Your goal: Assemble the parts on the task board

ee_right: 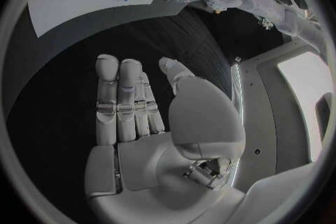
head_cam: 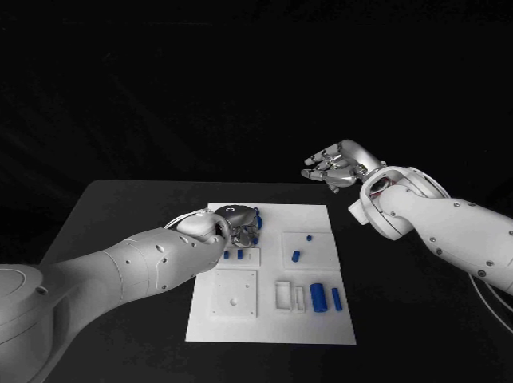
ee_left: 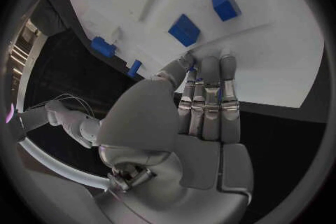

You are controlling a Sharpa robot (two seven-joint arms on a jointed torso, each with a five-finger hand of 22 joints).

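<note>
1. two hands are over a black table (head_cam: 118, 207): the left hand (head_cam: 235, 223) is low at the far left part of the white task board (head_cam: 325, 319), and the right hand (head_cam: 339, 167) hangs in the air beyond the board's far right corner, well apart from it.
2. the likely risk: the left hand's fingertips (ee_left: 210, 64) rest on the board's edge just beside two blue blocks (ee_left: 185, 29), so a sideways slip could knock a block out of place or shift the board.
3. a second risk, as a judgement: the left hand hides the parts under it from the head camera, so a misaligned part could go unnoticed.
4. the left hand's fingers are bent in and pressed together with the thumb alongside; whether a small part is pinched beneath them cannot be told.
5. the right hand is spread flat and holds nothing.
6. more blue parts (head_cam: 317, 297) lie near the board's near right, away from both hands.
</note>
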